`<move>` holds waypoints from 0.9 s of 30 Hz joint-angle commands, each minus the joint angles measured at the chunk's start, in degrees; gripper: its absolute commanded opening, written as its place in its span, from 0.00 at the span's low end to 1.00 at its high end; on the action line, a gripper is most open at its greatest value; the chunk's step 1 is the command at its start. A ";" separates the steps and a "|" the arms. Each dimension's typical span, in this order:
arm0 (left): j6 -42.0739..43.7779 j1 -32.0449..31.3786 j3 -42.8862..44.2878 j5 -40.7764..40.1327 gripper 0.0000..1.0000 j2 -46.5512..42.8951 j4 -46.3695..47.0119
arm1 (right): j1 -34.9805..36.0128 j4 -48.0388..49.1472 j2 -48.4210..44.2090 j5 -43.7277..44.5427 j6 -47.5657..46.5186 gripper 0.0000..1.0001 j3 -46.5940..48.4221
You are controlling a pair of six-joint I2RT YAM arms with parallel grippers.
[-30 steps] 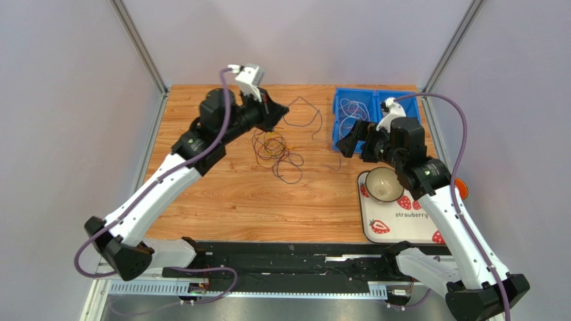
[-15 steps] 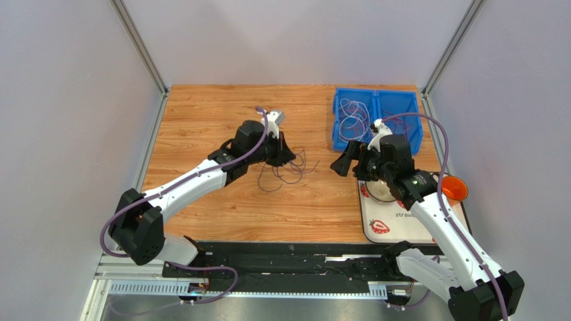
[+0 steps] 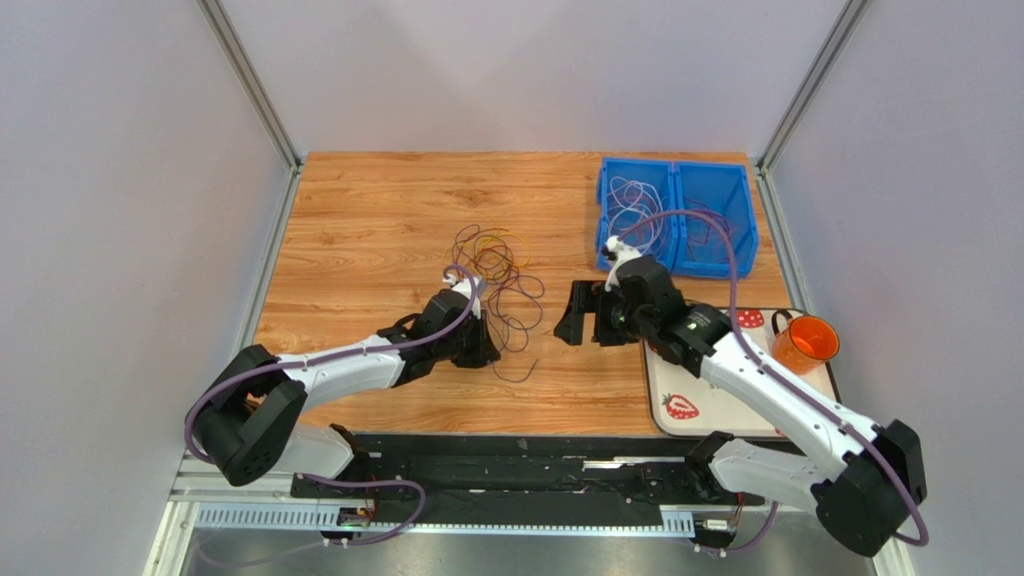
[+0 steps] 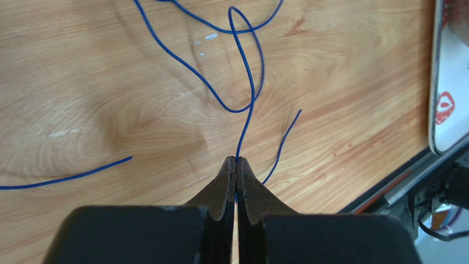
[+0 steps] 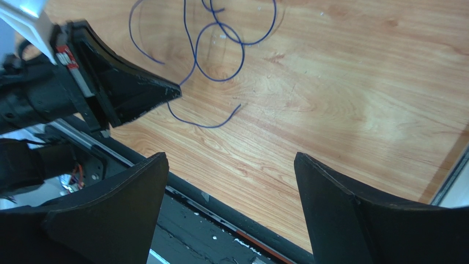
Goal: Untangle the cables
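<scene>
Two grippers hang low over a wooden table [image 3: 361,228]. The left gripper [image 4: 236,160] has its fingers pinched tight on one thin blue wire [image 4: 249,82], which runs straight out from the fingertips and then loops across the wood. The other cables [image 3: 495,276] lie in a loose, multicoloured tangle just beyond those fingers. The right gripper [image 5: 230,160] hovers with fingers spread wide, holding nothing; wire loops lie ahead and left of its fingertips. More cables sit in a blue bin [image 3: 721,192], away from its fingertips, at the table's far edge.
</scene>
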 commanded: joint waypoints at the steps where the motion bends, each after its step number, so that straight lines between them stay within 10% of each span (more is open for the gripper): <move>1: -2.25 0.12 0.27 -5.86 0.05 -1.97 -0.81 | 5.94 3.95 4.24 5.53 0.64 0.89 1.72; 11: -2.25 0.12 0.98 -9.12 0.31 -1.79 -5.03 | 12.99 5.36 17.94 10.63 3.89 0.85 9.44; 27: -4.18 0.20 -9.48 -18.08 0.33 -19.98 -6.88 | 15.90 5.19 36.93 11.08 3.54 0.84 26.23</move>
